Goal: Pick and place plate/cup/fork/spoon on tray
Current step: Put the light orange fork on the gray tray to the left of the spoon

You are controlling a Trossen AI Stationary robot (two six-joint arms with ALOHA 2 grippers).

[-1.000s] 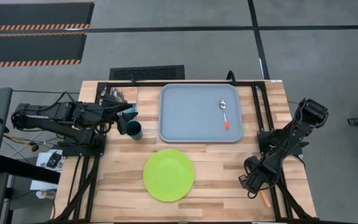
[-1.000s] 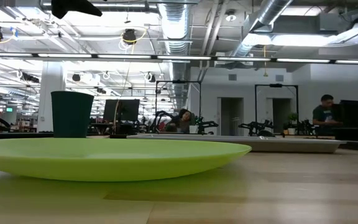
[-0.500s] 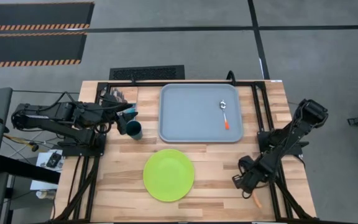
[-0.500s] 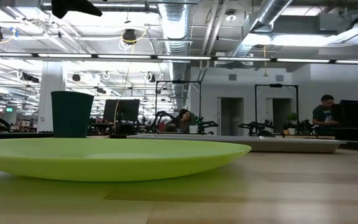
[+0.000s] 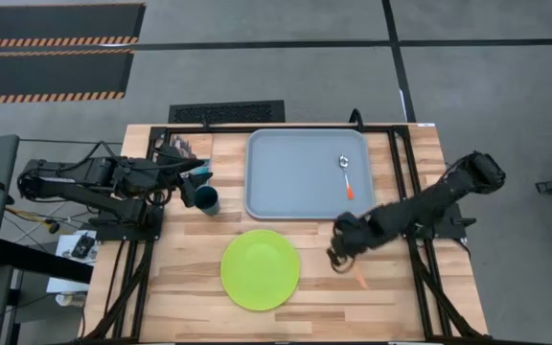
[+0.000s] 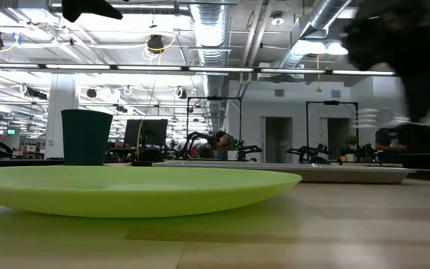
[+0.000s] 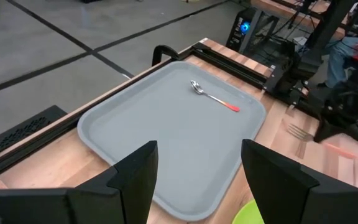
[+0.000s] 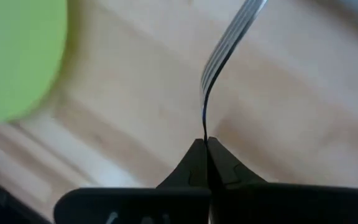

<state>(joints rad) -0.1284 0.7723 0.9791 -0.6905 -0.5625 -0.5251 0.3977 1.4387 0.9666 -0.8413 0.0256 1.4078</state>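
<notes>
Right pincer (image 5: 341, 257) clamped shut on the fork (image 8: 229, 43) just right of the plate (image 5: 260, 269), near the tray (image 5: 295, 177) holding the spoon (image 5: 345, 172), left pincer (image 7: 197, 180) partly open, empty, by the cup (image 5: 206, 200) left of the tray

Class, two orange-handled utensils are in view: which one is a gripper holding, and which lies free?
The fork is held, pinched in the right gripper above the table beside the plate. The spoon lies free on the tray.
</notes>
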